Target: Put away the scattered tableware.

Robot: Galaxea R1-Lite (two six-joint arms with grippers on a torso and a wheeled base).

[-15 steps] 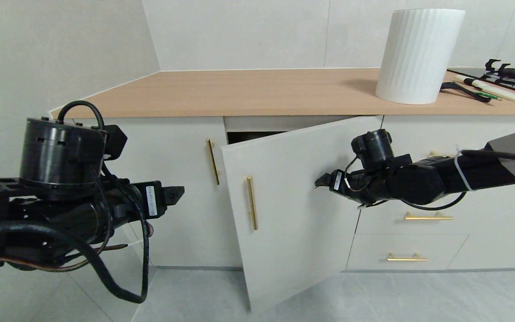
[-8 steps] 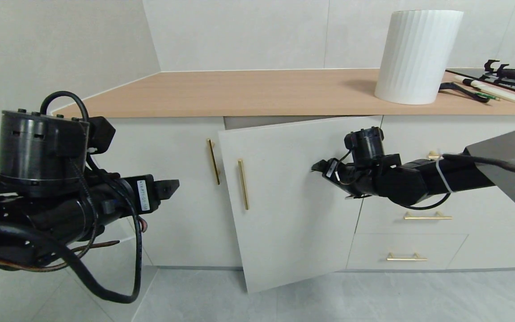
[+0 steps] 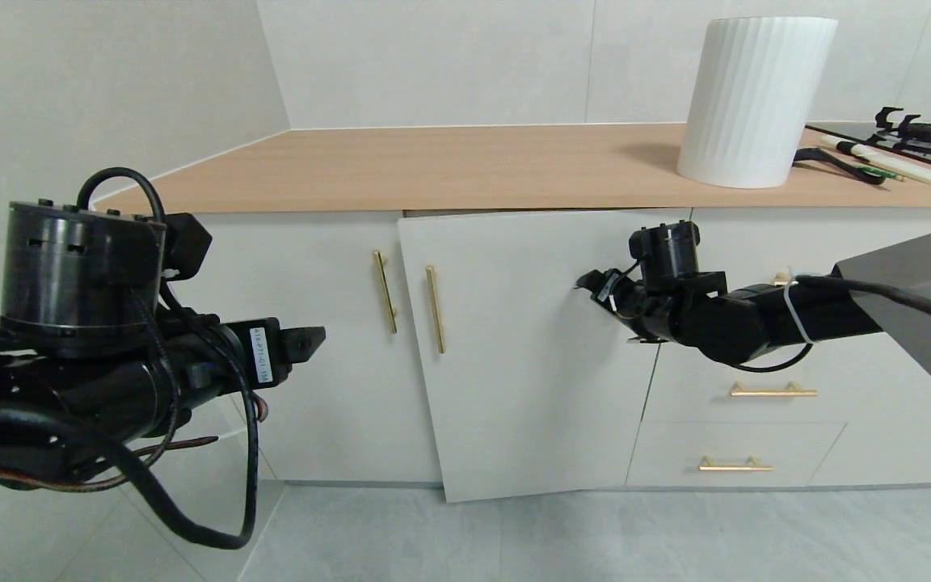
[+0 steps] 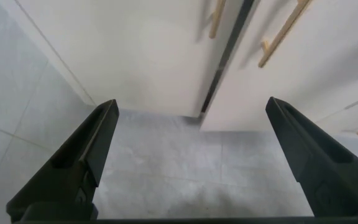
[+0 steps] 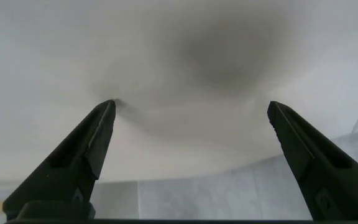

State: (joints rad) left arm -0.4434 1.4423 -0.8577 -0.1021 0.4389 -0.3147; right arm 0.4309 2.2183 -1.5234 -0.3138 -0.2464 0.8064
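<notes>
The white cabinet door with a gold bar handle stands almost flush with the cabinet front, its lower edge still a little proud. My right gripper is open, and its fingertips rest against the door's upper right part; in the right wrist view the door face sits right in front of the right gripper. My left gripper hangs open and empty in front of the left cabinet door, above the floor. Some utensils lie on the wooden counter at the far right.
A tall white ribbed container stands on the counter, beside a gas hob. Drawers with gold handles lie under my right arm. The left door has its own gold handle. Grey floor tiles run below.
The cabinet door has swung from clearly ajar to nearly shut, with my right gripper following it inward and upward. My left arm shifted slightly to the left.
</notes>
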